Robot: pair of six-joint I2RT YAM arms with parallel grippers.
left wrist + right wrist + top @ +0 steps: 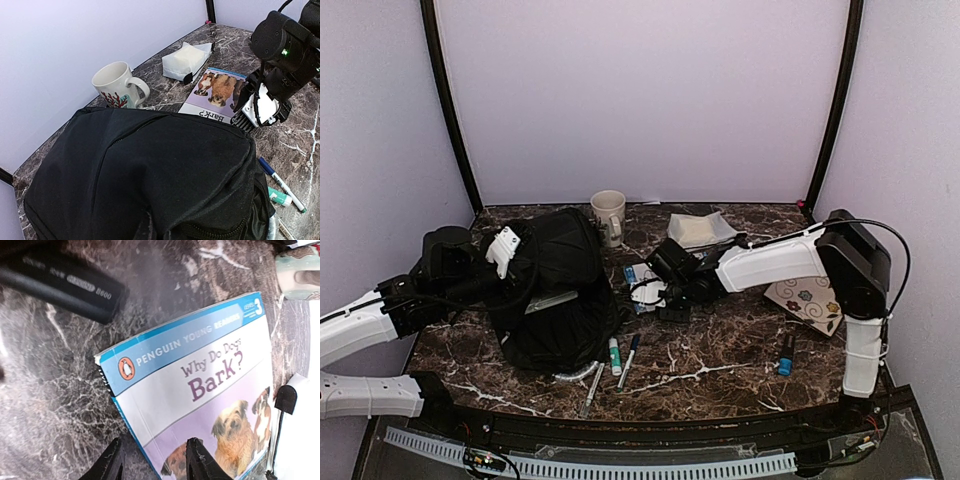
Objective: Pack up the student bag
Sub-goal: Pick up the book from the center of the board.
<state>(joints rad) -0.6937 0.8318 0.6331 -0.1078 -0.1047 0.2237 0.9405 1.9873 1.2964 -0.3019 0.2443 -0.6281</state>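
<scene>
With the right claw (155, 441) spread astride the book's (200, 385) edge, slide deeper before pinching — the bag's (555, 290) opening, left, seems hidden.

Bulging black fabric student bag (555, 295) lies on the marble table (720, 365), left side.

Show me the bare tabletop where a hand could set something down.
Widest bare tabletop: the front strip between the pens and the blue marker. A smaller patch lies front left, between the student bag and the left arm. Crowded: beside the bag, where the book, the right gripper and the pens sit close.
</scene>
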